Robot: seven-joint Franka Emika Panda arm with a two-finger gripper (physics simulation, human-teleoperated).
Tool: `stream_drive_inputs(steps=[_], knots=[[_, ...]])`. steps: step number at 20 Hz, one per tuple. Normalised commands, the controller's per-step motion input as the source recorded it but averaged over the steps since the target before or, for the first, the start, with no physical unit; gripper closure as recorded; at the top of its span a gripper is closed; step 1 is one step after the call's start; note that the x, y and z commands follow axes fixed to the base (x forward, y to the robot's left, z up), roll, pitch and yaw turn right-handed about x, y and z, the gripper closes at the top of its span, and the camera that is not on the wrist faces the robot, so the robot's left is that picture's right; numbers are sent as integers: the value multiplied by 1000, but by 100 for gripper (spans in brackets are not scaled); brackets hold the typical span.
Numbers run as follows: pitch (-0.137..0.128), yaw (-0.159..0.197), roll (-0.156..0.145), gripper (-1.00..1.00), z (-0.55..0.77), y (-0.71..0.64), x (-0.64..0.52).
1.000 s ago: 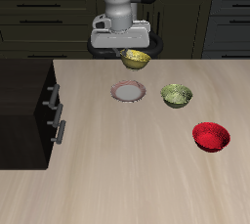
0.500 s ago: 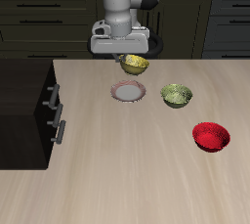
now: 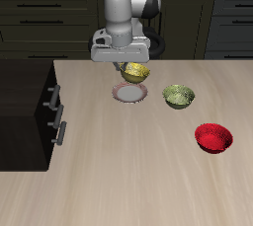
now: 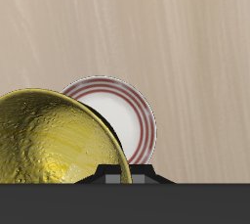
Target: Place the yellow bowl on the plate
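Holding the yellow bowl [image 3: 135, 72] aloft, gripper [image 3: 126, 64] pinched on the bowl's rim, fingers mostly hidden behind the wrist housing. Compared with one second ago: shifted nearer the table's front edge and lower, from behind the plate [image 3: 130, 94] to just above its far rim. Half a second ago: bowl higher and farther back. Bowl tilted, glossy speckled inside facing the camera. Not yet touching the plate; slight gap visible between bowl underside and plate rim in the exterior view.

Wrist view: yellow bowl [image 4: 54, 140] overlapping the plate [image 4: 132, 120], covering part of its pinkish-red rim; pale centre largely exposed.

Unmoved since the earlier frames: olive-green bowl [image 3: 179, 96] just beside the plate; red bowl [image 3: 213, 137] well apart, nearer the front edge. Dark cabinet [image 3: 30, 112] with three metal handles standing at the table's side, near the plate.

No legible writing, brand or label on any item.

Clearance: open wooden table [image 3: 138, 181] across the whole front portion; bare surface between plate and cabinet; narrow room between plate and olive-green bowl.
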Motion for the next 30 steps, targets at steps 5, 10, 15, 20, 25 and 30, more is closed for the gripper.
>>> stream_drive_inputs(steps=[5,10,15,20,25,30], knots=[[8,6,1,100,-66,15,-1],[2,14,-11,100,-70,-39,18],[10,22,-12,100,-90,-37,56],[20,9,-3,100,-157,-21,41],[9,13,-16,100,-41,-65,31],[6,-2,4,100,-16,23,-2]])
